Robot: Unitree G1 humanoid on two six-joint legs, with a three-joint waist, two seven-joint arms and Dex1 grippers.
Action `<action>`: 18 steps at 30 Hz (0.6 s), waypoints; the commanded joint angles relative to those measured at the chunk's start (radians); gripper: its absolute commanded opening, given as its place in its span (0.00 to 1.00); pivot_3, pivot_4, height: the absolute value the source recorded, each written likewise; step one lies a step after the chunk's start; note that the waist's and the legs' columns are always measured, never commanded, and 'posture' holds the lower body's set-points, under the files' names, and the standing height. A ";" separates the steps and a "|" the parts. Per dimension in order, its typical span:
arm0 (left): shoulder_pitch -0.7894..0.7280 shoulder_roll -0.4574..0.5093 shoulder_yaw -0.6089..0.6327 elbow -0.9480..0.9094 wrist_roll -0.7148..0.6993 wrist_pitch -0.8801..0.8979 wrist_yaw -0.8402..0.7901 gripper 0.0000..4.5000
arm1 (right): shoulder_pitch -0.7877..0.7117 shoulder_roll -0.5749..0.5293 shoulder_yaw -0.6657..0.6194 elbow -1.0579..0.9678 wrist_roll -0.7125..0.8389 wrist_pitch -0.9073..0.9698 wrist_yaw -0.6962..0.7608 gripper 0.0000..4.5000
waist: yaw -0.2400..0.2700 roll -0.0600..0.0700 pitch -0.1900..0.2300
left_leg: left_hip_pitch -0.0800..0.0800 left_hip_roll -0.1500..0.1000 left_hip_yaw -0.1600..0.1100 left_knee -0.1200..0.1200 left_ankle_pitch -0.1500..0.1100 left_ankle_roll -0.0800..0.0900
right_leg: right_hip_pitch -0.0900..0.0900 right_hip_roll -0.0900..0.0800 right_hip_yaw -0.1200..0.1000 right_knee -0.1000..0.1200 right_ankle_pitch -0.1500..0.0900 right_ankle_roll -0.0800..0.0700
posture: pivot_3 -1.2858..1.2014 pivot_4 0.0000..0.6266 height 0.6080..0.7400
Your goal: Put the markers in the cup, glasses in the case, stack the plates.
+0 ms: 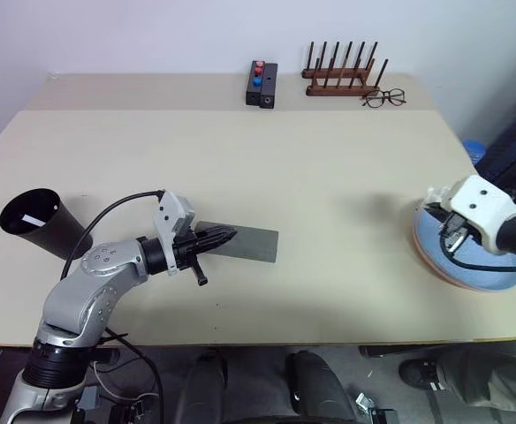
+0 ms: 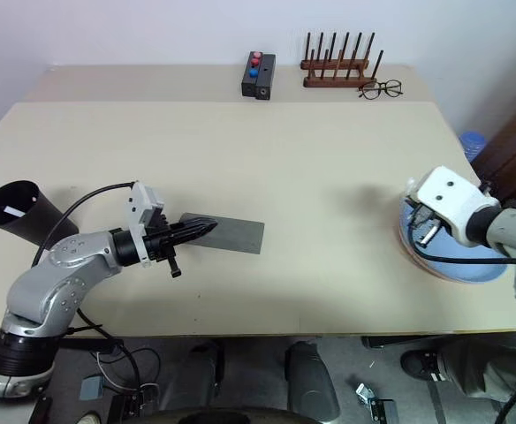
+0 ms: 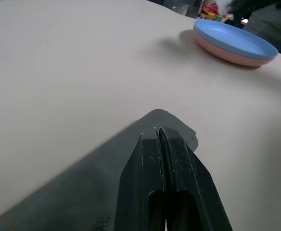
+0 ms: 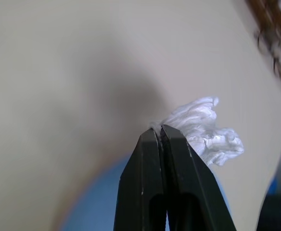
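Already the light blue round plastic plate (image 1: 483, 265) sat stacked on the salmon pink plate (image 3: 227, 52) at the table's (image 1: 240, 159) right edge, light, stiff, probably slippery, best gripped by the rim, while the right gripper (image 4: 159, 132) pinched crumpled white tissue (image 4: 203, 127) above them and the left gripper (image 3: 159, 132) was pressed together over the flat grey felt case (image 1: 254, 243).

Head stereo pair overlooking table (image 1: 311, 177); wrist cameras close along claws.

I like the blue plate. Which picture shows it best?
The left wrist view: the blue plate lies whole, stacked on the pink plate. In both eye views the right gripper covers part; the right wrist view catches an edge.
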 commanded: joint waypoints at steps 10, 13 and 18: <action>-0.004 -0.031 0.022 -0.002 0.041 -0.074 0.047 0.00 | -0.008 0.018 -0.002 0.129 0.001 -0.164 -0.029 0.64 | -0.010 0.001 0.000 | 0.001 0.000 0.000 0.000 0.000 0.000 | 0.000 0.000 0.000 0.002 0.000 0.000 | 0.52 0.24 1.00; 0.001 -0.060 0.032 0.022 0.111 -0.141 0.123 0.00 | -0.069 0.060 0.015 0.112 0.062 -0.177 -0.007 0.64 | -0.011 0.001 0.000 | 0.001 0.000 0.000 0.000 0.000 0.000 | 0.000 0.000 0.000 0.002 0.000 0.000 | 0.52 0.24 1.00; 0.057 -0.091 0.062 0.044 0.209 -0.191 0.247 0.00 | -0.152 0.174 0.053 0.050 0.222 -0.146 0.061 0.64 | -0.008 0.000 0.000 | 0.001 0.000 0.000 0.000 0.000 0.000 | 0.001 0.001 0.000 0.002 0.000 0.001 | 0.52 0.24 1.00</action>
